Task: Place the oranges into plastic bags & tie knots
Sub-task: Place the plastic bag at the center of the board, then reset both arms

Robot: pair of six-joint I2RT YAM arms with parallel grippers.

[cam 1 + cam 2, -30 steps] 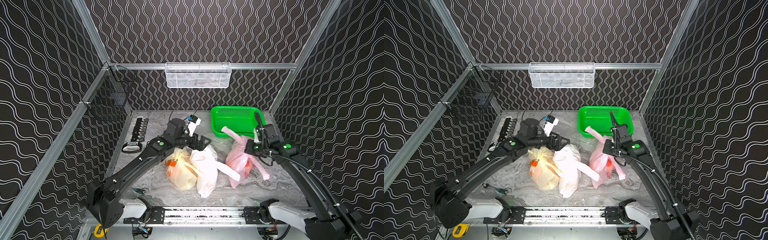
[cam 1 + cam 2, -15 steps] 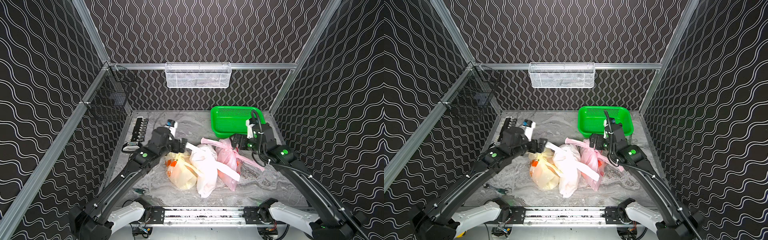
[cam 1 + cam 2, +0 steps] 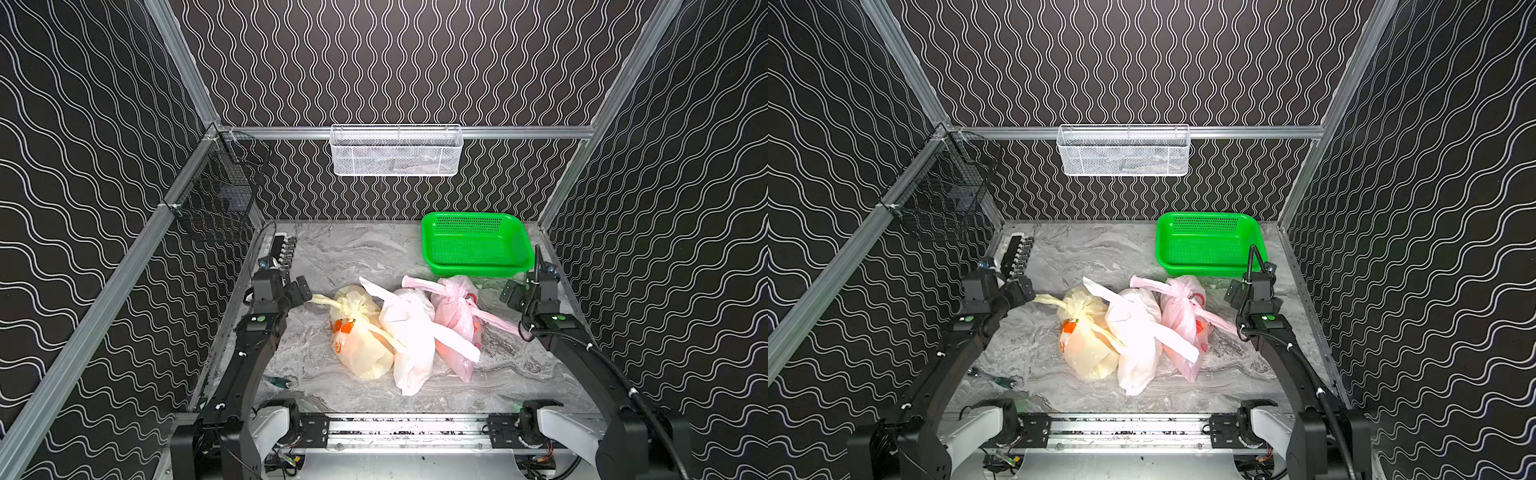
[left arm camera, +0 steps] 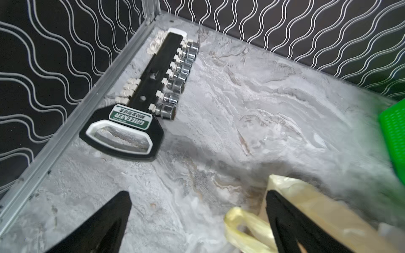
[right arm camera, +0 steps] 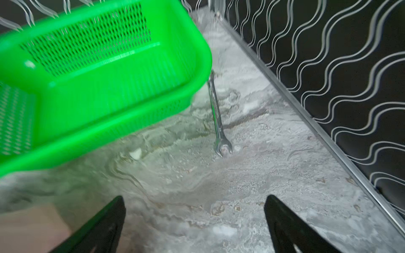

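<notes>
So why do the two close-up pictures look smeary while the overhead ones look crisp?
Right wrist view: the green perforated plastic basket is streaked, probably camera motion; left wrist view: the pale yellow plastic bag is soft, the black socket rail sharper; both top views: crisp, evenly lit.

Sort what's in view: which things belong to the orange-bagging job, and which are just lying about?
Job: yellow bag, white bag, pink bag, and what looks like an orange showing through the pink bag.

Lying about: green basket, socket rack, wrench beside the basket, white mesh basket, black wire basket, small tool.
</notes>
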